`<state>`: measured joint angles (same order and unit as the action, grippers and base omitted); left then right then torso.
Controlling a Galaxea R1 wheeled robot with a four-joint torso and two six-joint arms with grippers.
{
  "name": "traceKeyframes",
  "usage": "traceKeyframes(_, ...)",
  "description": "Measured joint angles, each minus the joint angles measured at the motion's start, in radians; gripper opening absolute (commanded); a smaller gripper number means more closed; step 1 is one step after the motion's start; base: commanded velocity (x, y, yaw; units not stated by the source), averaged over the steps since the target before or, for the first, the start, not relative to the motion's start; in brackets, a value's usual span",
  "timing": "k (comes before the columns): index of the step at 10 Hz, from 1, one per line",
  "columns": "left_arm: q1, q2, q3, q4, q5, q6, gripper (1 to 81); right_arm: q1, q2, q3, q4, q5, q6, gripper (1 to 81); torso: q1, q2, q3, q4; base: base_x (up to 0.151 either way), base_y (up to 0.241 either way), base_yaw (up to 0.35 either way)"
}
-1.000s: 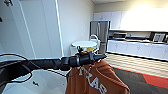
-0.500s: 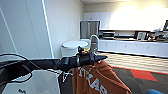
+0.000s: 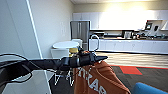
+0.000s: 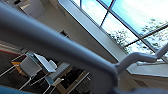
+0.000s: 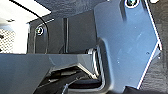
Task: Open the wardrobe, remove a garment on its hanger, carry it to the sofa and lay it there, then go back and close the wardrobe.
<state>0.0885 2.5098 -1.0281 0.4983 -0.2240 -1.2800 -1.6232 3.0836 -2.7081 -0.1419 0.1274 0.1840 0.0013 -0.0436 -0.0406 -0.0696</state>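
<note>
Garment (image 3: 96, 78) of rust orange, with white lettering across it, hangs in the lower middle of the head view, draped down from the left pincer (image 3: 101, 58) at the end of the dark left arm (image 3: 37, 65) that reaches in from the left edge. Its thin white hanger (image 3: 94, 41) pokes up above the pincer, the curved hook standing against the far counter, and the pincer is closed on the hanger where it meets the neck of the cloth. A rounded bright blue corner of the sofa (image 3: 150, 89) shows at the lower right. Behind, a round white table (image 3: 65, 45) with white chairs sits by the wall, a steel fridge (image 3: 80, 31) beyond it. Whether the right pincer is wide or narrow I cannot tell.
</note>
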Motion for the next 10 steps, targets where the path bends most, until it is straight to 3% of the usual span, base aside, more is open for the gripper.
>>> traceKeyframes(10,-0.004,0.003,0.001,0.007,0.000,0.000,1.0,0.002,0.000,0.000,0.000,-0.001,0.000,81.1,0.000,0.000,0.000,0.000,0.000,0.000,-0.280)
